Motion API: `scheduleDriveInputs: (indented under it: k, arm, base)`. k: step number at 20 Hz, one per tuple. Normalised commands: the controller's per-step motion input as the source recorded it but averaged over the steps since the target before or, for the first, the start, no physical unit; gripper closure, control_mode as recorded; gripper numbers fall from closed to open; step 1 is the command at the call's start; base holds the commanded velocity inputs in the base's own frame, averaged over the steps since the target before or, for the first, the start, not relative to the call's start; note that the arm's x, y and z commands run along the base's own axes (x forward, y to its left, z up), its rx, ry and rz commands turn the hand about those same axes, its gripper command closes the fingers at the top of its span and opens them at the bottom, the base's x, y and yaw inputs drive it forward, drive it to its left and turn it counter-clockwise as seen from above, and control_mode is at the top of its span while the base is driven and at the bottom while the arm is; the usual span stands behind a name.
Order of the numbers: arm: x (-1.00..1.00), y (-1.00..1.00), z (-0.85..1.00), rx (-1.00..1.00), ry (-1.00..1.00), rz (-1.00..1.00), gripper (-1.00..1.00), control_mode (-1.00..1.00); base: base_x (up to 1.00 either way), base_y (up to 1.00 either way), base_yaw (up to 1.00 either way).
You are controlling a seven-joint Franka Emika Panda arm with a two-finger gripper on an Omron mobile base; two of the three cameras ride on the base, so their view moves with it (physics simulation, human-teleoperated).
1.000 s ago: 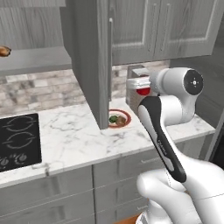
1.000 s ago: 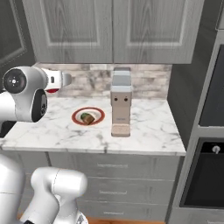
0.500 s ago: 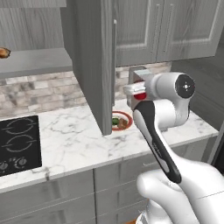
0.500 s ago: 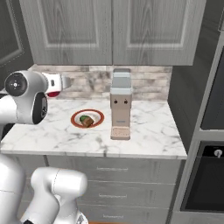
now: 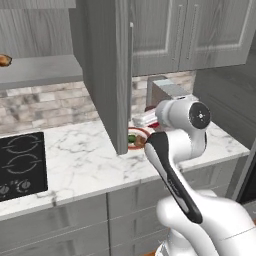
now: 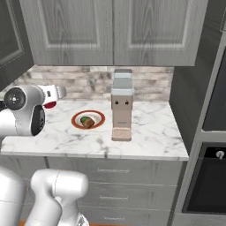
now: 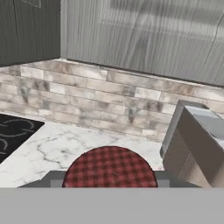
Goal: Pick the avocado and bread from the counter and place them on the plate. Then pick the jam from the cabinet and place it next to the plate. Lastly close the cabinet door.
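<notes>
My gripper (image 6: 52,100) is shut on the jam (image 6: 50,105), a small red jar whose checked red lid (image 7: 109,168) sits between the fingertips (image 7: 50,180) in the hand view. The jar hangs above the counter (image 6: 150,128), left of the plate (image 6: 100,119). On that orange-rimmed plate lie the avocado (image 6: 84,120) and the bread (image 6: 91,123). From the left base, the jam (image 5: 153,124) and gripper (image 5: 149,120) are just behind the plate (image 5: 135,147), which is half hidden by the open cabinet door (image 5: 105,75). The cabinet shelf (image 5: 40,70) shows at upper left.
A grey coffee machine (image 6: 122,110) stands on the counter right of the plate, and it is close on the right in the hand view (image 7: 197,148). The black cooktop (image 5: 20,165) lies far left. A brown item (image 5: 4,60) sits on the shelf's left end.
The hand has come down from cabinet height toward the counter with the jam still in it, and sits lower and nearer the plate now.
</notes>
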Motion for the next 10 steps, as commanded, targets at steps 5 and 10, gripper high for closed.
scheduleDriveInputs:
  k: [5,10]
  arm:
    - [0.12,0.4,-0.44,-0.11,0.0,0.05,1.0,-1.0]
    - [0.36,0.37,-0.38,-0.11,0.0,0.04,1.0,-1.0]
  base:
    - [0.0,0.0,0.0]
    - [0.0,0.0,0.0]
